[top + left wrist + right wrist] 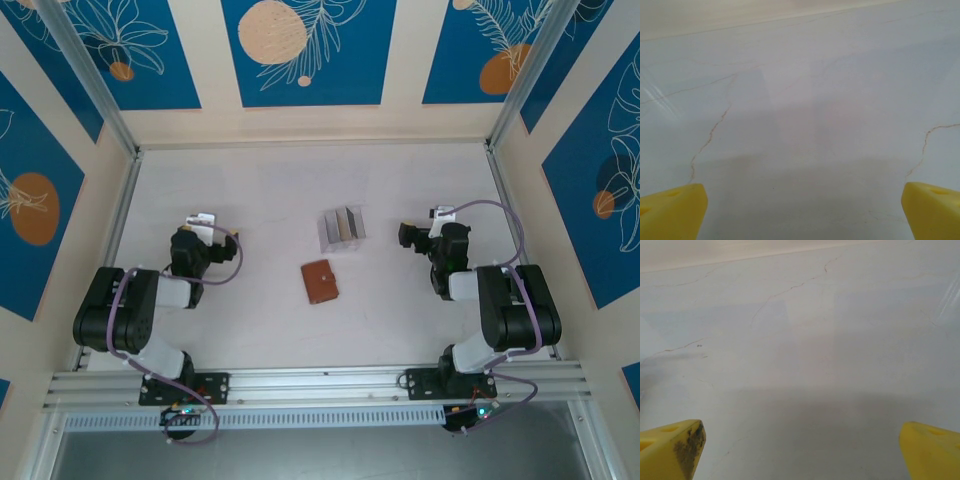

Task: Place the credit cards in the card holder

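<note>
Left gripper (205, 228) and right gripper (416, 236) are seen spread wide and empty, each hovering over bare table (250, 330).

In the left wrist view, the yellow fingertips (675, 207) are set at the two lower corners, with nothing but pale, finely cracked table surface between them. The same is seen for the right gripper's fingertips (932, 450), one of which is marked by a dark smudge. The card holder (320, 281) is laid flat, brown side up, near the middle of the table, between the two arms and well apart from both grippers. The credit cards (346, 224) are stood on edge in a clear slotted stand (329, 238), just beyond the card holder on its far side and slightly to the right, not touching it.
</note>
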Controlling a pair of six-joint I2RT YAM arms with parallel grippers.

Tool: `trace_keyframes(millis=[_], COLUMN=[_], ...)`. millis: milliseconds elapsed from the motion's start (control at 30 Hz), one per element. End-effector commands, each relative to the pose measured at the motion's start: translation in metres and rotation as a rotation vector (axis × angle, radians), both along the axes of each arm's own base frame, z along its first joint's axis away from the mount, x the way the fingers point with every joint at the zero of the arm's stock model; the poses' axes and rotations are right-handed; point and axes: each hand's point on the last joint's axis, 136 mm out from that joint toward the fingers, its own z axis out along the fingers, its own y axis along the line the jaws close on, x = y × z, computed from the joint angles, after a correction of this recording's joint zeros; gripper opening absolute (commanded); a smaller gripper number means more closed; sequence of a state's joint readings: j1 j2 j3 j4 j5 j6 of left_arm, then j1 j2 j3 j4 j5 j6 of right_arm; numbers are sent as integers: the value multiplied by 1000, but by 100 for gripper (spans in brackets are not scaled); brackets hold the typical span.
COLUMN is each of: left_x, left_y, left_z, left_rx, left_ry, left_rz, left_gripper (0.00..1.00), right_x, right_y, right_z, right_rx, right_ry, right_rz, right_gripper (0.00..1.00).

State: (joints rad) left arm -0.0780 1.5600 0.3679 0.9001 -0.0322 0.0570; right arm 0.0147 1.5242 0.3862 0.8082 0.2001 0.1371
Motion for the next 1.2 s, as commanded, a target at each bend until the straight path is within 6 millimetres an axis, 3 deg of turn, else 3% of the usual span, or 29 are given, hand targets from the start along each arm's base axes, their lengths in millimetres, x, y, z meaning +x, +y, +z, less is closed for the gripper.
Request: trace_keyframes(millis=[0,67,200,267,367,433,467,533,567,633,800,933,1067,1167], left_x=[3,-2,1,4,1,-3,-6,-10,-11,-12,-18,-31,-54,-70], left_y=[23,32,31,23,29,35,40,41,36,28,-34,-80,-133,-168], left_z=[12,14,12,13,32,50,63,81,88,99,119,118,102,87], left_rx=[-17,-18,-14,-7,14,29,-10,-108,-141,-255,-512,-621,-676,-672], left_ry=[-54,-78,-61,-46,-28,20,53,114,142,161,202,310,447,499], left_rz=[118,179,168,121,171,236,291,346,338,336,59,-111,-253,-312], left_gripper=[100,100,100,100,100,100,100,100,100,100,97,67,41,30], right_x=[7,7,6,0,-7,-8,-13,-35,-35,-33,-53,-76,-98,-108], right_y=[2,1,-2,-11,-20,-27,-40,-72,-75,-62,-27,11,72,115], right_z=[13,13,16,29,56,80,84,76,78,91,120,118,106,87], right_rx=[0,0,1,9,21,153,292,495,548,630,513,359,210,169], right_ry=[-46,-43,-55,-84,-60,-77,-23,111,136,131,191,335,401,482], right_rz=[17,15,-5,-59,-115,-186,-324,-635,-623,-510,-389,-294,-117,1], right_gripper=[99,99,99,99,99,99,99,99,99,99,99,99,99,85])
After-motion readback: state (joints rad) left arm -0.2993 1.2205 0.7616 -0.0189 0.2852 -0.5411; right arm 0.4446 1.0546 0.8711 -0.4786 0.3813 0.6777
